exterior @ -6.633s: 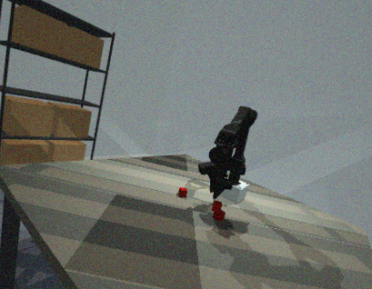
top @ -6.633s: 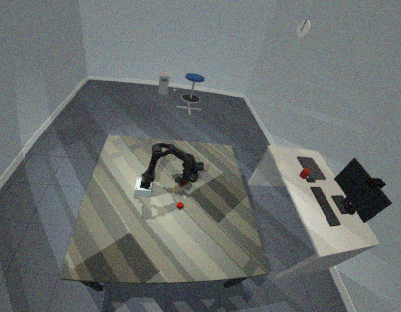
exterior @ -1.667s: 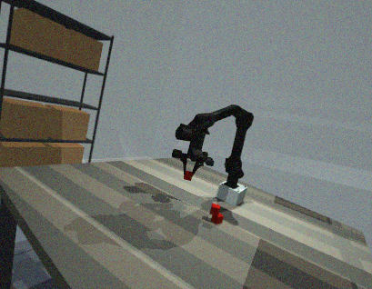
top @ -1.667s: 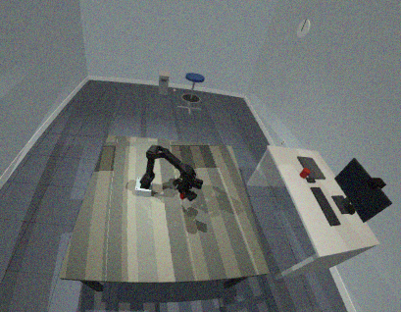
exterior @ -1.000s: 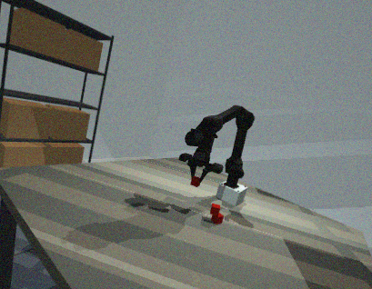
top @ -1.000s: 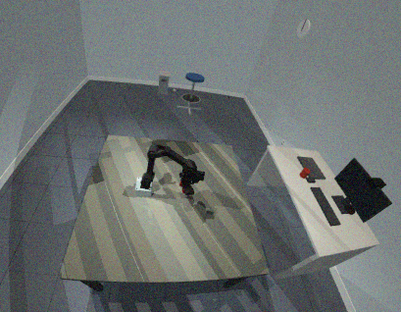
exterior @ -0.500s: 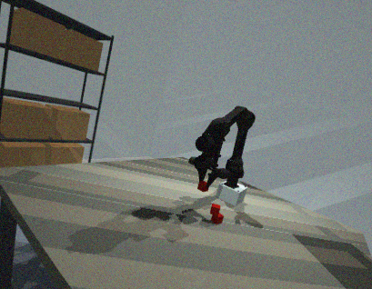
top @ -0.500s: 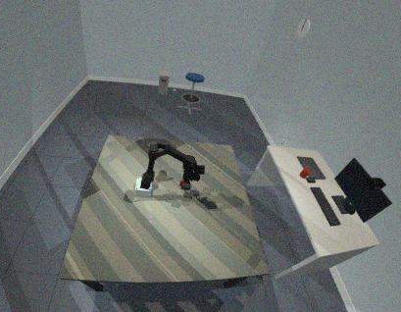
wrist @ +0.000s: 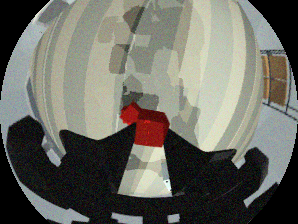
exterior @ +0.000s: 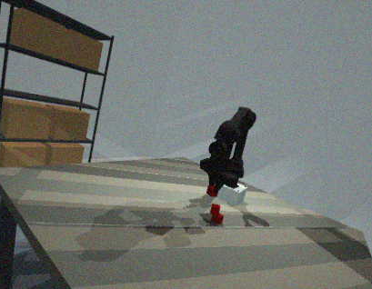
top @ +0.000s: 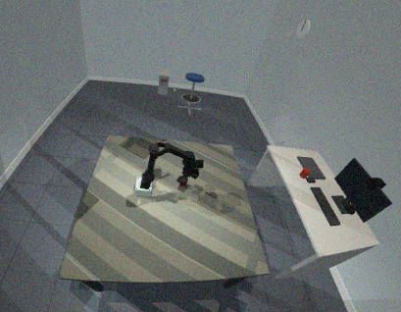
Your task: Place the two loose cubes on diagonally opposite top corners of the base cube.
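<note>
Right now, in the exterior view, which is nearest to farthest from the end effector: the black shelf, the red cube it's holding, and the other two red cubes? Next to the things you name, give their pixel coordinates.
1. Held red cube [exterior: 212, 191] [wrist: 150, 133]: between the fingers.
2. Other two red cubes [exterior: 216, 214] [wrist: 130, 114]: below it in the picture.
3. Black shelf [exterior: 61, 19] [wrist: 274, 51]: far left of the picture.
</note>
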### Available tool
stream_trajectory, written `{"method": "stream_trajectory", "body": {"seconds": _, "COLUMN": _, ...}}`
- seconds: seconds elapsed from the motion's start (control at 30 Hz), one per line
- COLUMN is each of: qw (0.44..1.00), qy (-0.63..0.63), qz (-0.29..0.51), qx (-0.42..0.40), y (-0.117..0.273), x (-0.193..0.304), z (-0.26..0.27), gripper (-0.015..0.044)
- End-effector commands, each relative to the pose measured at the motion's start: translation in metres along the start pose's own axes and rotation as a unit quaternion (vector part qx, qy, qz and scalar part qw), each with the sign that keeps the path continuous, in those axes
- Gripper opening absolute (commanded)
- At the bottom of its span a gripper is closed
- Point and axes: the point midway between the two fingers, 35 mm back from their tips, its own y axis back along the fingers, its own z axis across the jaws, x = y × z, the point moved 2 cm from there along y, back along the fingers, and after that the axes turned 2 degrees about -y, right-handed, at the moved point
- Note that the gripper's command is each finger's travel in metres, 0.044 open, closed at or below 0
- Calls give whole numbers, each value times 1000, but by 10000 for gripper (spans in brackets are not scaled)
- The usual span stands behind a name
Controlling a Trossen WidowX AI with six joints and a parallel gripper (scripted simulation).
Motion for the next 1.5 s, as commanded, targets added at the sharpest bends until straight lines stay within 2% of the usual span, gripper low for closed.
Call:
{"method": "stream_trajectory", "body": {"seconds": 0.0, "qw": 998, "qy": -57, "qz": -2, "qx": 1, "y": -1, "x": 8, "z": 11, "gripper": 105}}
{"method": "stream_trajectory", "body": {"seconds": 0.63, "qw": 962, "qy": -273, "qz": -1, "qx": -2, "y": -3, "x": 48, "z": 49, "gripper": 105}}
{"method": "stream_trajectory", "body": {"seconds": 0.9, "qw": 961, "qy": -277, "qz": 0, "qx": -3, "y": -5, "x": 48, "z": 50, "gripper": 105}}
{"method": "stream_trajectory", "body": {"seconds": 1.23, "qw": 954, "qy": -299, "qz": 13, "qx": -7, "y": -33, "x": 48, "z": 49, "gripper": 105}}
{"method": "stream_trajectory", "body": {"seconds": 1.47, "qw": 954, "qy": -300, "qz": 13, "qx": -7, "y": -34, "x": 48, "z": 49, "gripper": 105}}
